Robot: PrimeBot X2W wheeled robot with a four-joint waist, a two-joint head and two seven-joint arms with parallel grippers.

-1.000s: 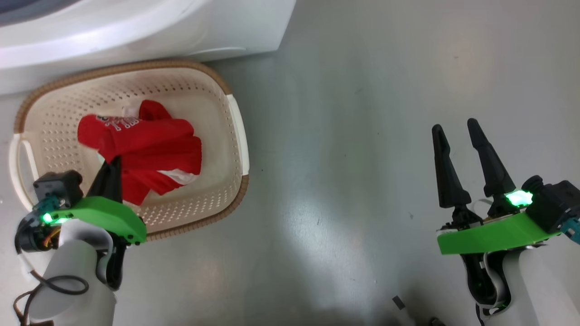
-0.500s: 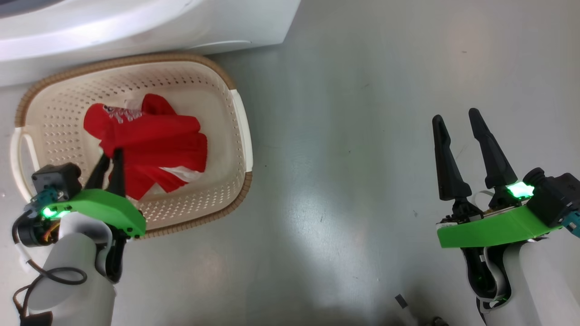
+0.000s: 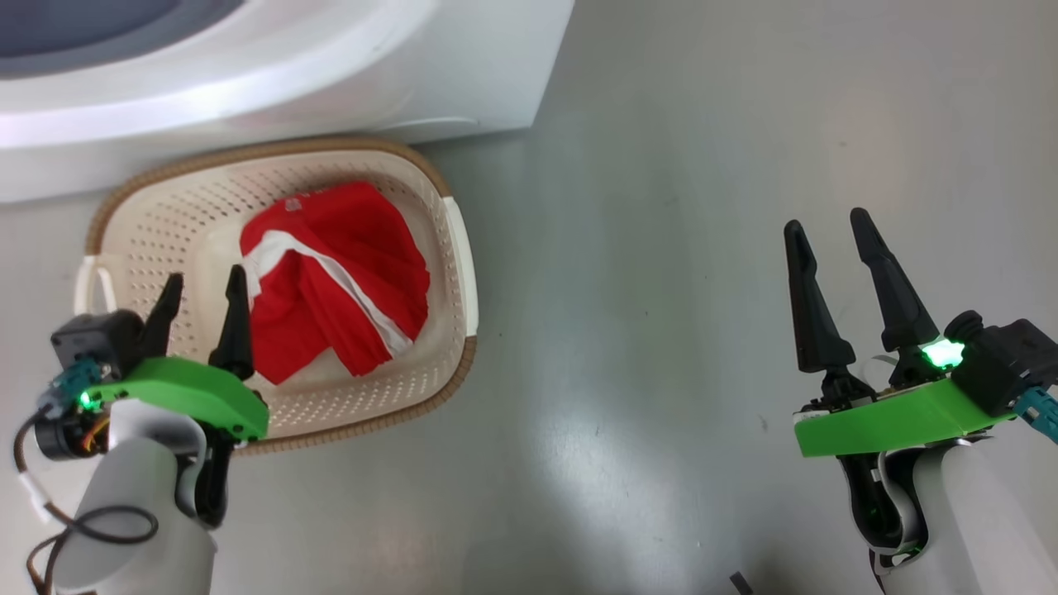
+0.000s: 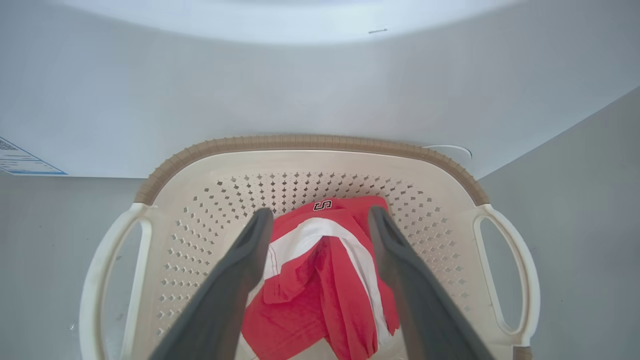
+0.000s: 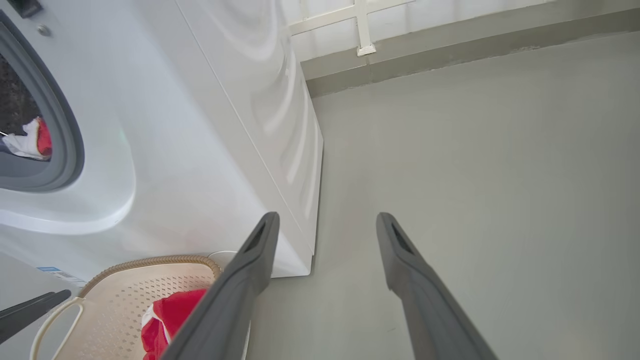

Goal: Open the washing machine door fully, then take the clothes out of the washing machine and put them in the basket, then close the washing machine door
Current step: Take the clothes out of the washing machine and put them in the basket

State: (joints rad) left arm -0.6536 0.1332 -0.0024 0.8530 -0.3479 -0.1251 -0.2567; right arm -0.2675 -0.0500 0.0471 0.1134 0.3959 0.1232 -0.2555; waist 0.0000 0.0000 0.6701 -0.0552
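Clothes [image 3: 331,281]: one red bundle with white stripes, lying loose in the middle of the basket [image 3: 273,153], all of it inside the rim. Basket sits on the floor [image 3: 661,314], far left, just beside the front of the washing machine [image 3: 289,74].

My left gripper [image 3: 206,279] hangs over the near-left part of the basket. Its fingers are spread wide with nothing between them, and the cloth lies apart from both tips. My right gripper [image 3: 826,225] is well off to the right over bare floor, also spread wide and empty.

Step in hand, as I read it: clear the left arm out of the basket and go back to the machine. The right wrist view shows a red-and-white scrap [image 5: 34,140] inside the grey rubber ring [image 5: 70,145], so the drum is not empty yet.

To do it well:
- Lift straight up before swinging away, so no finger hooks a fold or nudges the light basket.
- Keep the fingers spread until they are above the rim.
- At the drum, go in over the ring and pinch a thick fold, not an edge.

Count:
- One basket.
- One machine.
- Two grippers.
- One bundle in the basket; I cannot tell how many garments it makes.
- One scrap in the drum; how much lies behind it I cannot tell.
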